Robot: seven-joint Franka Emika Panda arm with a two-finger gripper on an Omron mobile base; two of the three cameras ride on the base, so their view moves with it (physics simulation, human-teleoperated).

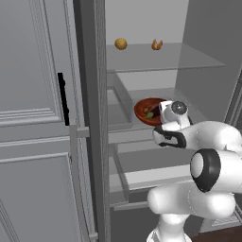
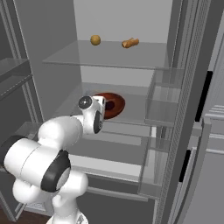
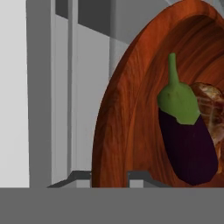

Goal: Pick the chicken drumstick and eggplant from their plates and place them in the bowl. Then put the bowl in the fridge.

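- The bowl (image 1: 147, 111) sits on a glass shelf (image 2: 140, 109) inside the open fridge (image 2: 57, 48), with the jaws clenched on its near rim in the hand view.
- To finish well, the judgement is: let the bowl rest flat, loosen the grip, then draw straight back without dragging the rim.
- The bowl (image 3: 131, 109) is glossy red-brown wood; inside lie the eggplant (image 3: 188, 140), dark purple with a green cap, and beside it the brown chicken drumstick (image 3: 210, 105).
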